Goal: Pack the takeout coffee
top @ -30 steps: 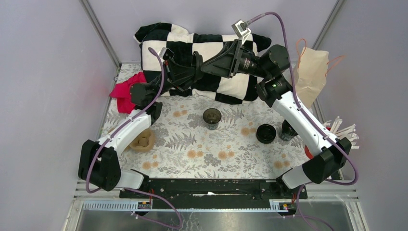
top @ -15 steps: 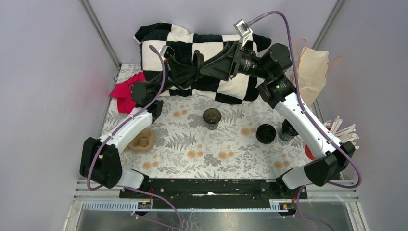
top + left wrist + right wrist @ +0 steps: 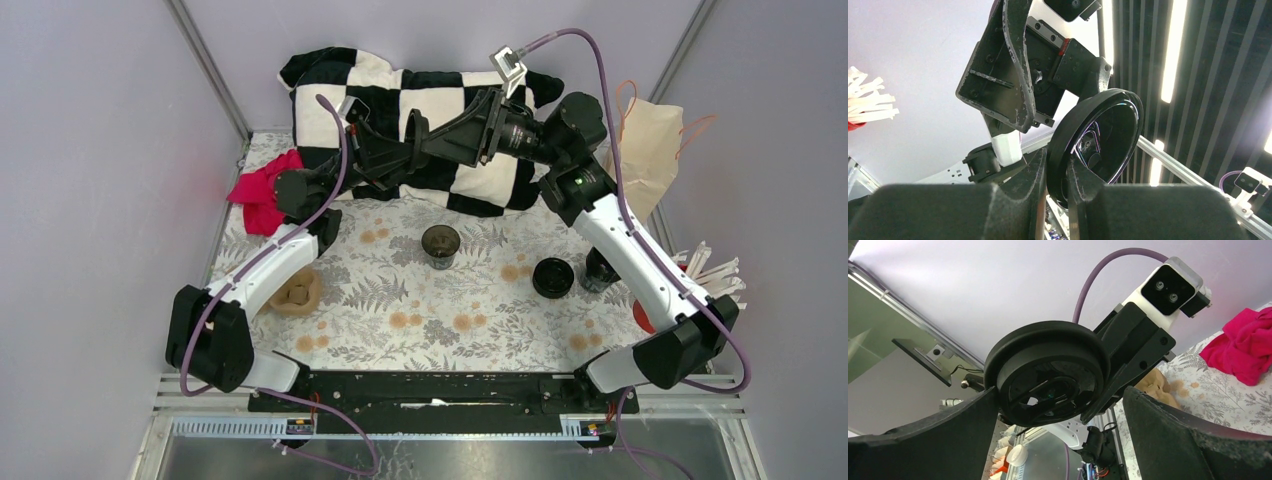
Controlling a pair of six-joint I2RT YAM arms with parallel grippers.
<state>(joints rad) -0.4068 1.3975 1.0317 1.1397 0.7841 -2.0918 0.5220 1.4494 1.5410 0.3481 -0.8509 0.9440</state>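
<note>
- checkered blanket (image 3: pixel 440 105): black and white, plush, lying rumpled at 12 o'clock on the table; both arms are meeting in the air above it.
- tablecloth (image 3: pixel 400 310): flat, printed with ferns and flowers, carrying all the cups.
- paper bag (image 3: pixel 645 150): tan, creased, with orange handles, standing at 2 o'clock.
- right gripper (image 3: pixel 1060 390): jaws are standing wide on either side of the lid (image 3: pixel 1103 135), not yet gripping it. If they close off-centre, they are likely to knock the lid out of the other grip.
- left gripper (image 3: pixel 1058 162): fingers are narrow and pinching the lid edge-on by its rim. The hold is thin and on smooth plastic, so letting go too early risks a drop (onto the blanket, probably).
- open cup (image 3: pixel 440 243): round, dark-walled and brownish inside, standing unlidded at centre.
- loose lid (image 3: pixel 553 277): black, with no cup under it, lying flat at 4 o'clock.
- second cup (image 3: pixel 598 268): dark, just beside the loose lid, partly hidden by the right arm.
- lid: a round disc of glossy black plastic with a raised rim.
</note>
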